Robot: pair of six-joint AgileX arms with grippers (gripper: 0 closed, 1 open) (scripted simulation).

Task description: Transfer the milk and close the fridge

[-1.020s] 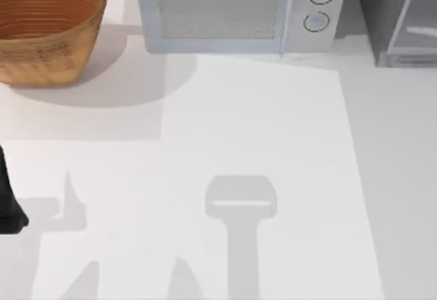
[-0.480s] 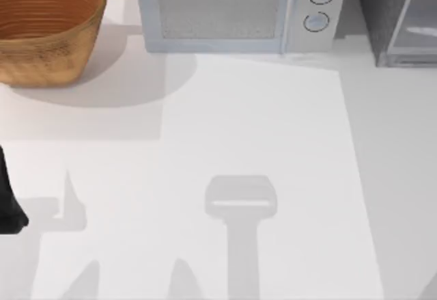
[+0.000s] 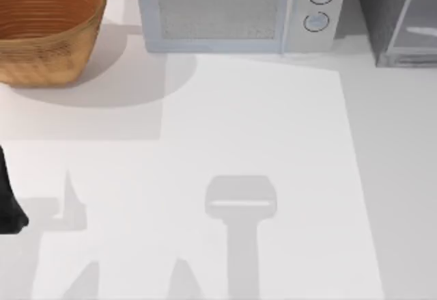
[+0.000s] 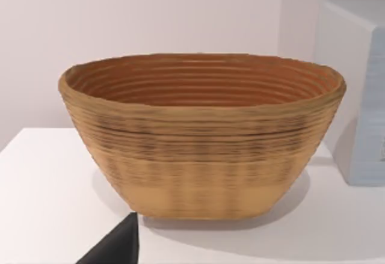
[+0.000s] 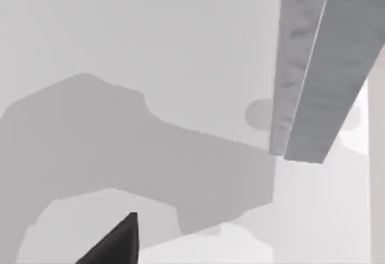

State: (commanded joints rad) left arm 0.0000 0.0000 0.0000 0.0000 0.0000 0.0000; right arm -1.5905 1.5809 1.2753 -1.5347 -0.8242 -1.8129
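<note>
The table (image 3: 273,143) in front of the microwave (image 3: 225,9) lies bare. The fridge (image 3: 379,13) stands just right of the microwave, and its pale door (image 5: 319,65) looks to us to be standing ajar, edge-on to the right wrist view. The basket (image 3: 41,54) sits left of the microwave, near it but apart.

Our left arm (image 3: 8,204) is parked well to the front-left of the microwave, with the left gripper (image 4: 117,246) facing the basket. The right gripper (image 5: 114,246) hangs over the table right of the microwave, near the door's edge. For both grippers we cannot tell whether they are apart or together, nor can we tell where the milk is.

The risks, as we judge them:
- A careless sweep could knock the thin door edge and swing it wider
- A glancing push could slide off the panel and leave the door unlatched
- Shutting the door before the milk is confirmed inside would spoil the task
</note>
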